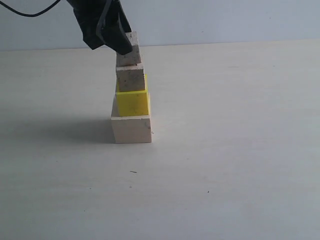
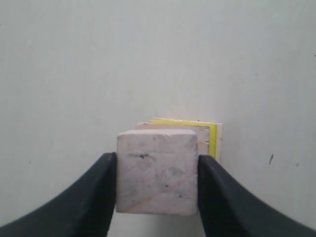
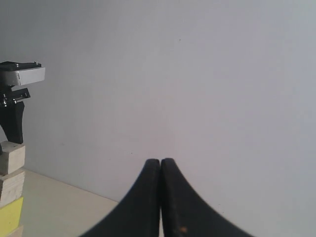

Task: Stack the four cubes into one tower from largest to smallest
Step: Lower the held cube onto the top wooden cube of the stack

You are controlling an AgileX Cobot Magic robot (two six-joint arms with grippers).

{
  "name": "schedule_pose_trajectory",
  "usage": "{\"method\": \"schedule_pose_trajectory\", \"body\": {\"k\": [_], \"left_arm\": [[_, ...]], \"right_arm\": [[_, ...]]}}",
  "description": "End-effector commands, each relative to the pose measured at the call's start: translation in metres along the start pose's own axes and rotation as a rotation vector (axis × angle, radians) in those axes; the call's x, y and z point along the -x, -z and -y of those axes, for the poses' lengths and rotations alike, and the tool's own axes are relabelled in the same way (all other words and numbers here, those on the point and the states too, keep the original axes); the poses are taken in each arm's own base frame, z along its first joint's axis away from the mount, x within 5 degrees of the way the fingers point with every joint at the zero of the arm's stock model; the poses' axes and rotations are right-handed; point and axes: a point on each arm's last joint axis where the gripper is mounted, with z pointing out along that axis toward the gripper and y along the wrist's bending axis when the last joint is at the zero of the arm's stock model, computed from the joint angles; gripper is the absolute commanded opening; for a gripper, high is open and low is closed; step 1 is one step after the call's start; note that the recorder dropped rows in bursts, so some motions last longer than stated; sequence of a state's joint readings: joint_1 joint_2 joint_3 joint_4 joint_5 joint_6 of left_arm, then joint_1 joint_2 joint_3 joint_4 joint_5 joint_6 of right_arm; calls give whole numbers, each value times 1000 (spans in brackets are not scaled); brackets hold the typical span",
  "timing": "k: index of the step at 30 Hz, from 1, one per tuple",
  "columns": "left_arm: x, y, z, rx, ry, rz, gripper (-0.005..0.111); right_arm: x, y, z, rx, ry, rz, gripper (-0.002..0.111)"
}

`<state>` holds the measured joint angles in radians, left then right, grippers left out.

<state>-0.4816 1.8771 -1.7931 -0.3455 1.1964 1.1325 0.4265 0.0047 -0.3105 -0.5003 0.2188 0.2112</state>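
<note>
The tower stands mid-table: the large pale cube [image 1: 131, 129] at the base, the yellow cube [image 1: 133, 102] on it, then a small speckled cube [image 1: 131, 78]. The second small speckled cube [image 1: 131, 51] is on top, slightly tilted, its underside touching the cube below. My left gripper [image 1: 126, 46] comes down from above and is shut on this top cube [image 2: 157, 173], a black finger [image 2: 96, 197] against each side. Beneath it a yellow edge [image 2: 213, 138] peeks out. My right gripper [image 3: 160, 161] is shut and empty, off to the side, with the tower [image 3: 11, 187] at its view's edge.
The pale tabletop [image 1: 235, 160] spreads bare around the tower, meeting a light wall [image 1: 225, 20] behind it. The left arm's black body [image 1: 92, 20] hangs over the stack from the upper left.
</note>
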Motion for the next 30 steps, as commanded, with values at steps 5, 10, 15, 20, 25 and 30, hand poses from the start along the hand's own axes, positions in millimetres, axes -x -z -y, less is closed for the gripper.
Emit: {"method": "schedule_pose_trajectory", "body": {"k": [5, 10, 15, 20, 25, 30], "left_arm": [[0, 6, 1, -7, 8, 3, 0], [0, 6, 1, -5, 7, 1, 0], [0, 6, 1, -3, 7, 2, 0], [0, 6, 0, -1, -3, 3, 0], [0, 6, 0, 1, -11, 2, 0], [0, 6, 0, 1, -13, 2, 0]], "right_arm": [[-1, 0, 0, 1, -3, 2, 0], [-1, 0, 0, 1, -3, 2, 0], [-1, 0, 0, 1, -3, 2, 0], [-1, 0, 0, 1, -3, 2, 0], [-1, 0, 0, 1, -3, 2, 0], [-1, 0, 0, 1, -3, 2, 0]]}}
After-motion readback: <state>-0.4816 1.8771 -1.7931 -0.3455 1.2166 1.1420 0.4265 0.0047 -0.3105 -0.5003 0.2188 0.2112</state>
